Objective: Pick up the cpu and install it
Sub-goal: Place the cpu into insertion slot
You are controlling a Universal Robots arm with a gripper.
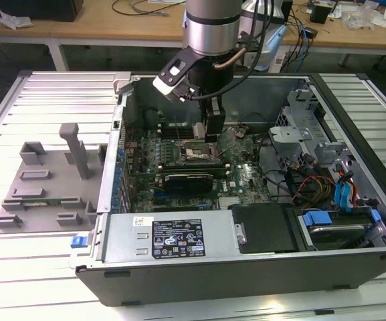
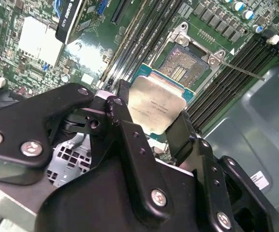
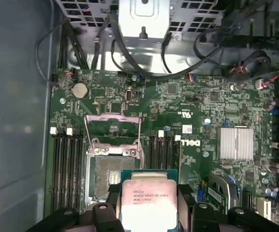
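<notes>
The cpu (image 2: 156,107) (image 3: 149,199), a small square chip with a silver top plate, is held by its edges between the black fingers (image 2: 121,104) of my gripper (image 2: 154,118) (image 3: 149,218). It hangs a little above the motherboard, beside the open socket (image 2: 185,67) (image 3: 111,175), partly overlapping its edge in both wrist views. The socket's metal load plate (image 3: 112,128) is flipped up. In the exterior view my gripper (image 1: 213,132) reaches down into the open computer case (image 1: 179,237), just above the socket (image 1: 196,152).
Memory slots (image 3: 66,169) flank the socket. A black expansion card (image 1: 189,179) lies in front of it, and a silver heatsink (image 3: 235,143) is nearby. Cables and a drive cage (image 1: 300,127) fill the case's right side. A grey fixture (image 1: 45,180) sits outside the case at the exterior view's left.
</notes>
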